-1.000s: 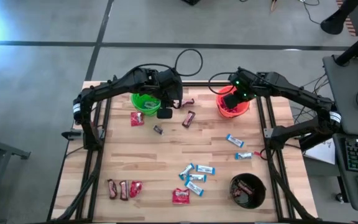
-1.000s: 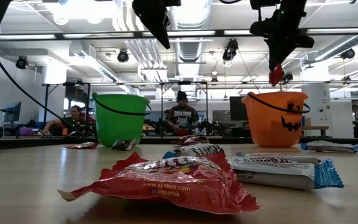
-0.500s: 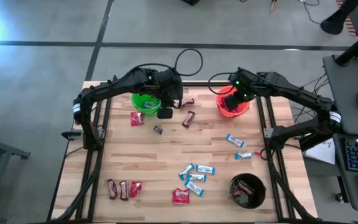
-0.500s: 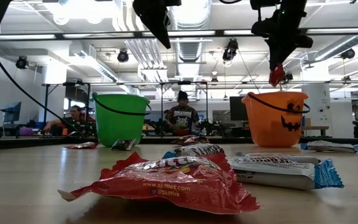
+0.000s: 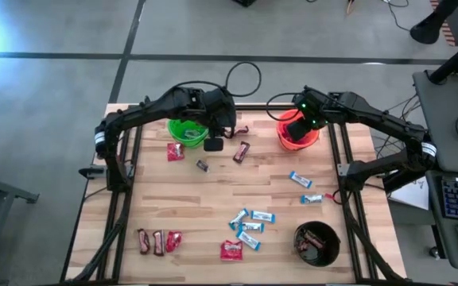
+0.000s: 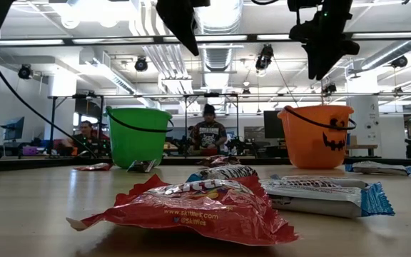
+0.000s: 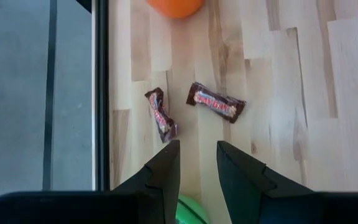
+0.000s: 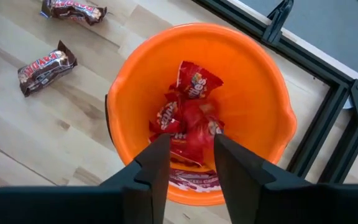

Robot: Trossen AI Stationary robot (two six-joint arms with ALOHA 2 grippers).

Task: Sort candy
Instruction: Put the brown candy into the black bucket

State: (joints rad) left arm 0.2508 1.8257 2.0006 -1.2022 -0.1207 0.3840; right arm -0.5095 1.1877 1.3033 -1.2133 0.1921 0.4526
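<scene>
My right gripper (image 8: pixel 191 140) hangs open above the orange bucket (image 5: pixel 299 137), which holds several red packets (image 8: pixel 188 112). My left gripper (image 7: pixel 197 149) is open with nothing between its fingers. It hovers over the table beside the green bucket (image 5: pixel 185 131). Two dark brown bars (image 7: pixel 216 102) (image 7: pixel 161 114) lie flat on the wood beyond its fingertips. More candy lies on the table: light-blue bars (image 5: pixel 253 222), a red packet (image 5: pixel 230 251) and a red packet (image 5: pixel 176 151) near the green bucket.
A black bucket (image 5: pixel 316 244) with dark bars in it stands at the near right. Brown bars and a red packet (image 5: pixel 157 241) lie at the near left. Two blue bars (image 5: pixel 299 179) (image 5: pixel 312 199) lie at the right. People sit beyond the table's far edge (image 6: pixel 207 135).
My right gripper has opened above the orange bucket and let go of the red packet that hung from its fingertips. The packet has dropped into the bucket.
</scene>
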